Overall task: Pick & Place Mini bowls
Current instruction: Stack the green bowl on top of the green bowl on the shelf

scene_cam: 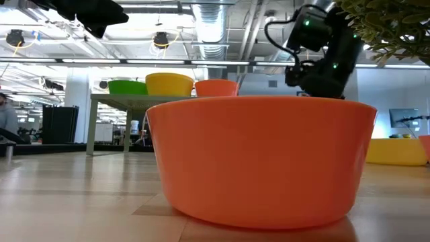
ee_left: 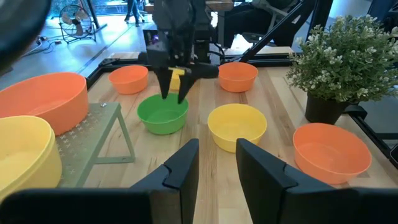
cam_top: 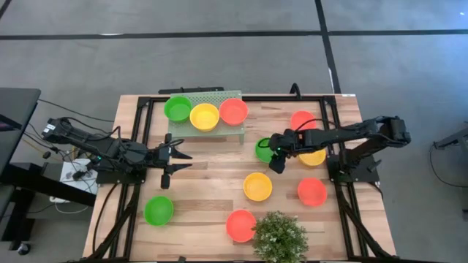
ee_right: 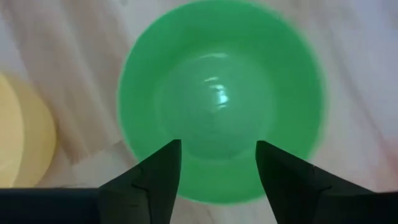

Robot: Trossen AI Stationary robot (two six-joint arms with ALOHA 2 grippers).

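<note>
I have the right gripper (cam_top: 276, 157) hovering directly above the green bowl (cam_top: 264, 150) just beside the pale green stand (cam_top: 205, 123), fingers spread wide with nothing between them; in its wrist view the green bowl (ee_right: 221, 102) fills the space past the fingers (ee_right: 158, 171); three bowls, green (cam_top: 177, 108), yellow (cam_top: 205, 116) and red-orange (cam_top: 233, 111), sit in a row on the stand; my left gripper (cam_top: 178, 161) waits on the stand's other side, well apart from that bowl, fingers moderately parted, empty.
</note>
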